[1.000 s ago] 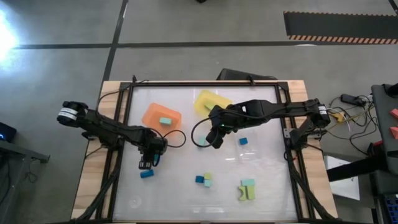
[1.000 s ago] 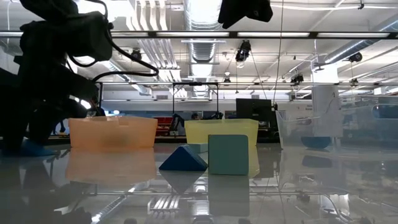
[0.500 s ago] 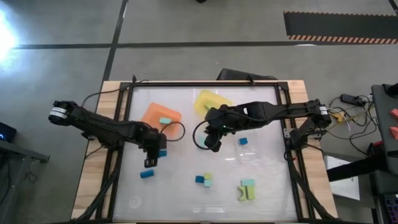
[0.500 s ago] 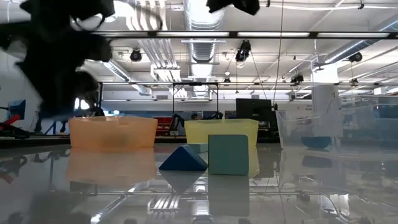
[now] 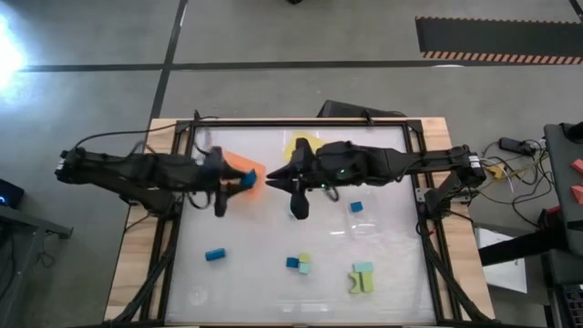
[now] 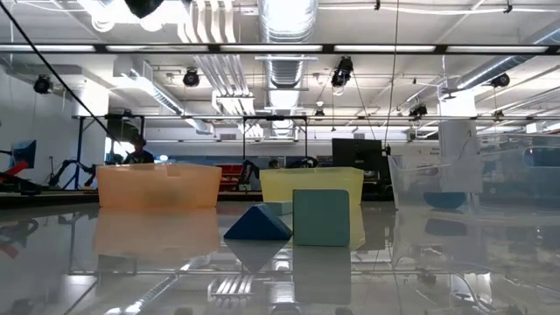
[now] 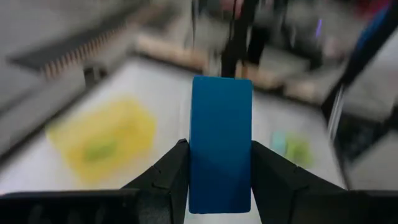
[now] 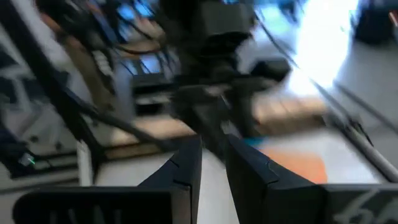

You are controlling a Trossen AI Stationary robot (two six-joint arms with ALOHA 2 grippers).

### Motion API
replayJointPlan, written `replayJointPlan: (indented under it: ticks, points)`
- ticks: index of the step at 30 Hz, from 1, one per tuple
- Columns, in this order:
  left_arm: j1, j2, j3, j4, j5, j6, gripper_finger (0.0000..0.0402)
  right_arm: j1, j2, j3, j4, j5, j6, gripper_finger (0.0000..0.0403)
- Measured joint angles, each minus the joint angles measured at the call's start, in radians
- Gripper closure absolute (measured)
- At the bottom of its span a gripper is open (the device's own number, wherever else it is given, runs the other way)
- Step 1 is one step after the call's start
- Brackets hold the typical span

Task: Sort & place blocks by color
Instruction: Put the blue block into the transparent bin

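My left gripper [image 5: 244, 180] reaches in from the left and is shut on a blue bar block [image 7: 221, 149], high above the orange tray [image 5: 233, 164]. My right gripper [image 5: 273, 179] points at it from the right, fingers close together [image 8: 213, 163], with nothing visible between them. Loose blocks lie flat on the table: a blue one [image 5: 215, 255], another blue one [image 5: 355, 207], a blue, yellow-green and mint trio, and a mint and yellow-green pair [image 5: 363, 278]. The low view shows a blue wedge [image 6: 258, 225] and a mint cube [image 6: 321, 217]. My left gripper pinches the blue bar block between its two fingers, which lie on the bar's two long sides [image 7: 194, 180]. About half of the bar sticks out past the fingertips [image 7: 177, 155]. The block is lifted clear, over the orange tray's near-right corner.
The yellow tray [image 5: 299, 144] lies partly under my right arm and holds a yellow-green block [image 7: 99, 149]. A clear tray [image 6: 472, 179] stands at the far right in the low view. The two grippers nearly meet above the table's middle. A black frame [image 5: 301, 121] borders the tabletop.
My left gripper, now holding the blue bar, has risen from low over the near-left table and swung toward the far edge, over the orange tray. My right gripper has risen and turned, and now points toward the table's left. Both have left the low view.
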Motion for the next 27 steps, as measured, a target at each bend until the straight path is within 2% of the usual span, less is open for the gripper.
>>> replayJointPlan:
  ticks: [5,7,10,14,27]
  points:
    - [0.0,-0.034,-0.009,0.251,-0.028,0.085,0.0284,-0.011,0.0,0.0,0.148,-0.087,-0.069,0.0344]
    - [0.0,-0.03,-0.014,0.342,-0.027,0.131,0.0284,-0.012,0.0,0.0,0.167,-0.091,-0.074,0.0344]
    - [0.0,-0.011,-0.017,0.428,-0.02,0.158,0.0284,-0.012,0.0,0.001,0.17,-0.09,-0.051,0.0344]
    - [0.0,0.026,-0.018,0.455,-0.015,0.159,0.0284,-0.012,0.0,0.002,0.187,-0.09,-0.02,0.0336]
    - [-0.001,0.069,-0.019,0.477,0.066,0.104,0.0284,-0.037,-0.036,0.011,0.187,-0.081,-0.031,0.0201]
